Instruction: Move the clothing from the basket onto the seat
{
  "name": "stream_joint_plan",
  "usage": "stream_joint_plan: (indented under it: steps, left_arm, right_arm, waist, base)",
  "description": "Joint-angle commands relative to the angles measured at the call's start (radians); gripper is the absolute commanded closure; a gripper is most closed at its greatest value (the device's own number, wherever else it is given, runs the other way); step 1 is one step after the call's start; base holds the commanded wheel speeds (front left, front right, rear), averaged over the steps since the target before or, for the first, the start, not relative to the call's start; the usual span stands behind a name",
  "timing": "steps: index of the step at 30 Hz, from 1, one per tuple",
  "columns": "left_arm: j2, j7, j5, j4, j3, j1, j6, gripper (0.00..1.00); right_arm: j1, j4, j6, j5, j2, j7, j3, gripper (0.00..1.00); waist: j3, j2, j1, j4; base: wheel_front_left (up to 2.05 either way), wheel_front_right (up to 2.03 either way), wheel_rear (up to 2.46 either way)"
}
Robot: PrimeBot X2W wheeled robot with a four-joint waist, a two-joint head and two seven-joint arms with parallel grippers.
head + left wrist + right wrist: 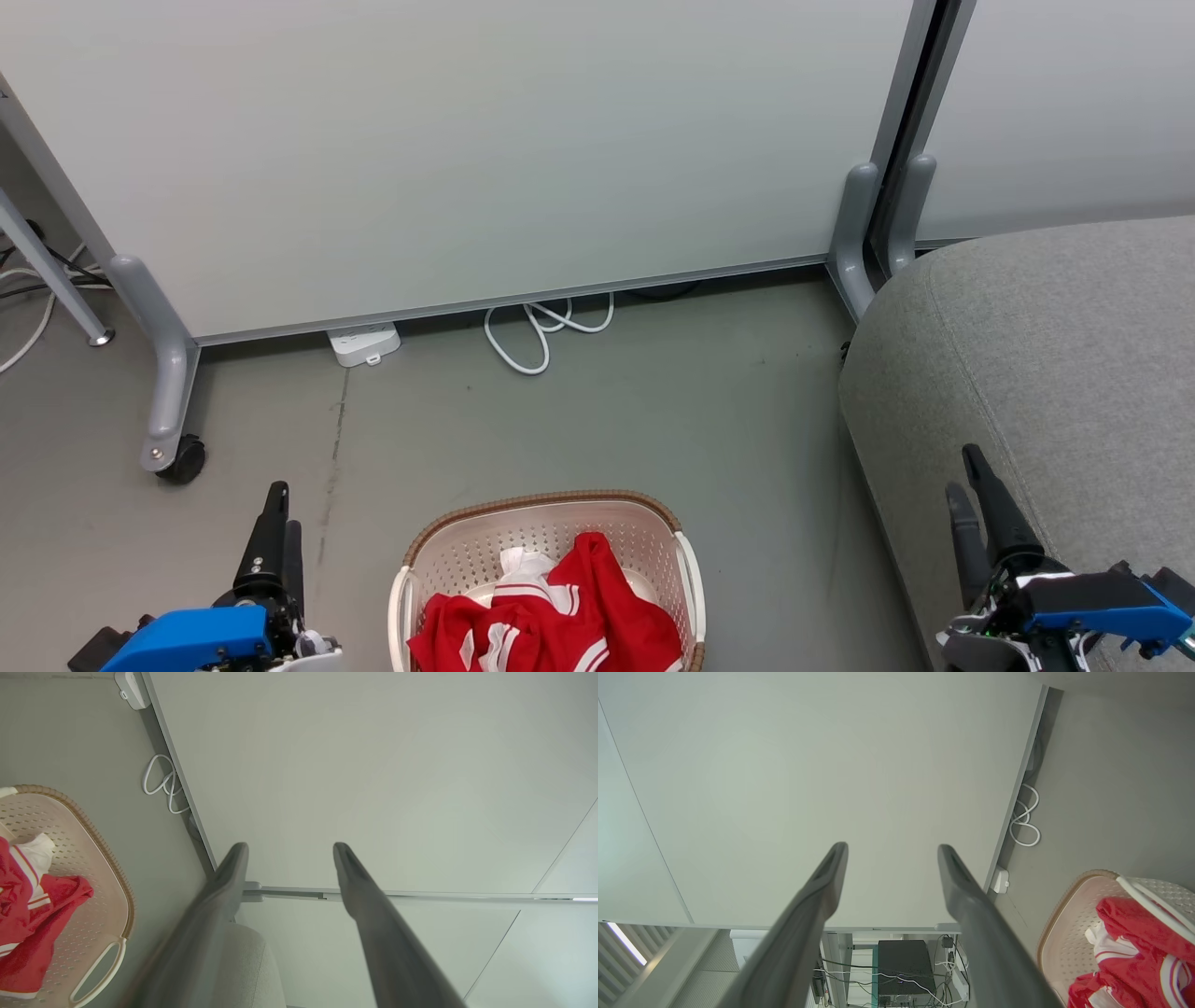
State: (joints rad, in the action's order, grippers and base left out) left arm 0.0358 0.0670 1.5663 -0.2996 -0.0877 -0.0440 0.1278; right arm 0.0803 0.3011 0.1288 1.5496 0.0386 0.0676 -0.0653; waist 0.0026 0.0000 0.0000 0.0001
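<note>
1. At the bottom centre of the head view, I log 1 basket: cream-white, perforated, with a brown rim, standing on the grey floor.
2. Same view, the clothing: red with white stripes, crumpled in a heap. All of it that I can see lies inside the basket.
3. Same view, the seat: grey fabric with a rounded edge, at the right. A strip of floor separates it from the basket.
4. Same view, the left gripper is at the lower left, beside the basket and apart from it. The right gripper is at the lower right, seen against the seat's near edge. I cannot tell whether it touches the seat.
5. Same view, behind these: 2 pale partition panels, 1 white power strip, 1 looped white cable and 1 caster wheel.
6. Left wrist view: the left gripper's 2 fingers are spread, released, with nothing between them. The basket and clothing sit at the left edge. A corner of the seat shows at the bottom.
7. Right wrist view: the right gripper's 2 fingers are likewise spread and hold nothing. The basket with the clothing is at the lower right. I also see 1 black box among cables at the bottom.
</note>
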Motion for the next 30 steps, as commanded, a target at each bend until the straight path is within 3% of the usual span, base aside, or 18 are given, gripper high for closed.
stream_joint_plan:
  steps: [1,16,30]
  left_arm:
    - [0.009,-0.011,-0.027,0.02,0.004,-0.031,-0.007,0.0]
    - [0.011,-0.076,-0.33,0.057,0.056,-0.024,-0.045,0.0]
    - [0.013,-0.126,-0.6,0.054,0.106,-0.028,-0.045,0.0]
  right_arm:
    - [0.026,-0.011,0.0,-0.028,0.009,-0.011,0.012,0.0]
    - [0.043,0.012,0.001,-0.338,0.008,-0.077,0.036,0.0]
    - [0.055,0.027,0.001,-0.553,0.007,-0.12,0.048,0.0]
  waist:
    - [0.0,0.0,0.0,0.0]
    - [0.001,0.0,0.0,0.003]
    - [0.002,0.0,0.0,0.005]
  base:
    - [0.0,0.0,0.0]
    - [0.0,0.0,0.0]
    - [0.0,0.0,0.0]
